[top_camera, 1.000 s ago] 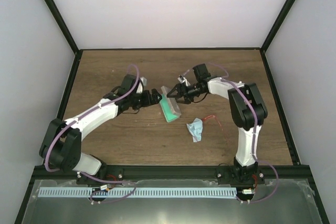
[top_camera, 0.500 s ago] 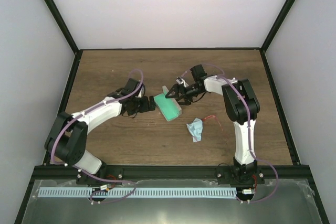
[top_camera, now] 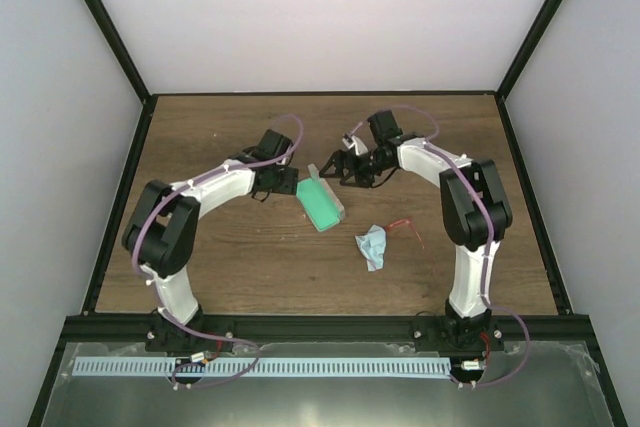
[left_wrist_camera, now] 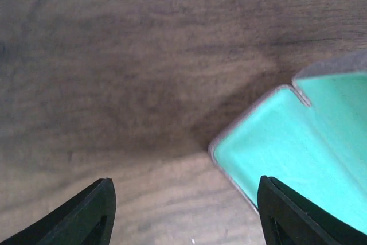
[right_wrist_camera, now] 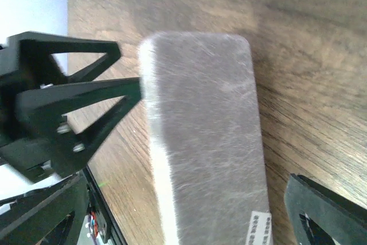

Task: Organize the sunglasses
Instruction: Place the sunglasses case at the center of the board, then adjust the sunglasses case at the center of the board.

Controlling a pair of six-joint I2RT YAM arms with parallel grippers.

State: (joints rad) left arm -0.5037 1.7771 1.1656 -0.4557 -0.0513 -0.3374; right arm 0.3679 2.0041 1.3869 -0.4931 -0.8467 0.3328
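The grey case point(top_camera: 321, 203) lies open mid-table, green lining up, its lid raised on the right side. My left gripper point(top_camera: 291, 185) is open just left of the case's far end; the left wrist view shows the green lining point(left_wrist_camera: 298, 147) by my right finger point(left_wrist_camera: 304, 216). My right gripper point(top_camera: 336, 169) is open behind the lid, not touching it; the right wrist view shows the lid's grey outside point(right_wrist_camera: 200, 124) between my fingers point(right_wrist_camera: 327, 210). The red-framed sunglasses point(top_camera: 402, 225) lie on the table right of the case, apart from both grippers.
A small light-blue cloth point(top_camera: 373, 245) lies crumpled just left of the sunglasses, near the case's near end. Black frame posts and white walls close in the wooden table point(top_camera: 220, 267). My left gripper point(right_wrist_camera: 69, 113) shows in the right wrist view beyond the lid.
The left arm has swung toward the far side, its gripper now at the case's far-left end. The right gripper has backed off slightly to the right. The case has opened and lies flat.
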